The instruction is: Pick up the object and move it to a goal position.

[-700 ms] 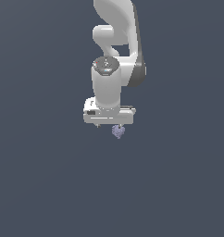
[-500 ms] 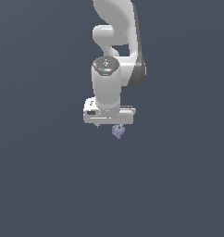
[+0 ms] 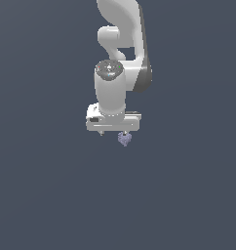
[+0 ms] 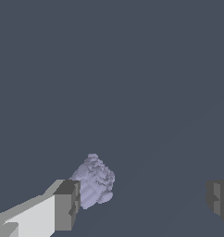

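The object [image 3: 124, 139], a tiny pale lavender-blue lumpy blob, shows just under the white gripper head in the exterior view. In the wrist view the object [image 4: 93, 181] lies on the dark grey floor between the two fingers, close beside one grey fingertip [image 4: 66, 204] and far from the other [image 4: 219, 200]. My gripper [image 4: 142, 202] is open, its jaws wide apart, and holds nothing. In the exterior view the gripper [image 3: 114, 133] points straight down and its fingers are mostly hidden by the head.
The white arm [image 3: 121, 29] rises behind the gripper toward the top of the exterior view. A flat dark grey floor [image 3: 42, 195] lies all around.
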You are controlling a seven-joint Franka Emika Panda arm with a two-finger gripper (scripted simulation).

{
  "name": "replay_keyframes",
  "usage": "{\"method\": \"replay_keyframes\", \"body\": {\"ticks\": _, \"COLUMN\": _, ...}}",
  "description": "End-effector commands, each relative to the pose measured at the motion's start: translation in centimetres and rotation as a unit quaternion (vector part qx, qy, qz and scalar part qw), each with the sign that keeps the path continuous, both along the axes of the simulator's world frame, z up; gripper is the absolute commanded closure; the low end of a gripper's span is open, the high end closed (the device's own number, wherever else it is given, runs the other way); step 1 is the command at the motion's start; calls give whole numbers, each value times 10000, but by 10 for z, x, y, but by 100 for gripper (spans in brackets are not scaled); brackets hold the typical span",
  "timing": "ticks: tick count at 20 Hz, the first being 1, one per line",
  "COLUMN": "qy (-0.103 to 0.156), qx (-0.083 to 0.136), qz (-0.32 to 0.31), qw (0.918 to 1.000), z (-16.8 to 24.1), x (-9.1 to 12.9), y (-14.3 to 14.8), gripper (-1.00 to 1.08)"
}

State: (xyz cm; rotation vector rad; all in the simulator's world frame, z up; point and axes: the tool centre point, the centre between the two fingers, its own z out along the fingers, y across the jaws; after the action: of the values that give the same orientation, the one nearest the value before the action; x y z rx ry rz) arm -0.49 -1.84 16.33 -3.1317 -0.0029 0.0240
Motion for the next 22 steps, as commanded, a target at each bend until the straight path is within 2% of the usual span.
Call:
{"method": "replay_keyframes", "body": {"ticks": 1, "qy": 0, "qx": 1, "qz": 2, "qw": 10000, "z": 0, "x": 0, "y": 0, "gripper": -92}}
{"method": "replay_keyframes", "body": {"ticks": 8, "qy": -5, "qx": -7, "qz": 229, "qw": 9997, "z": -5, "x": -3, "y": 3, "gripper": -92}}
{"method": "replay_keyframes", "body": {"ticks": 14, "qy": -15, "qx": -20, "qz": 759, "qw": 9971, "z": -16, "x": -11, "y": 11, "gripper": -92}}
{"method": "replay_keyframes", "body": {"ticks": 18, "qy": -26, "qx": -29, "qz": 1287, "qw": 9917, "z": -27, "x": -19, "y": 19, "gripper": -92}}
{"method": "replay_keyframes", "body": {"ticks": 22, "qy": -40, "qx": -35, "qz": 1942, "qw": 9810, "z": -41, "x": -30, "y": 29, "gripper": -92}}
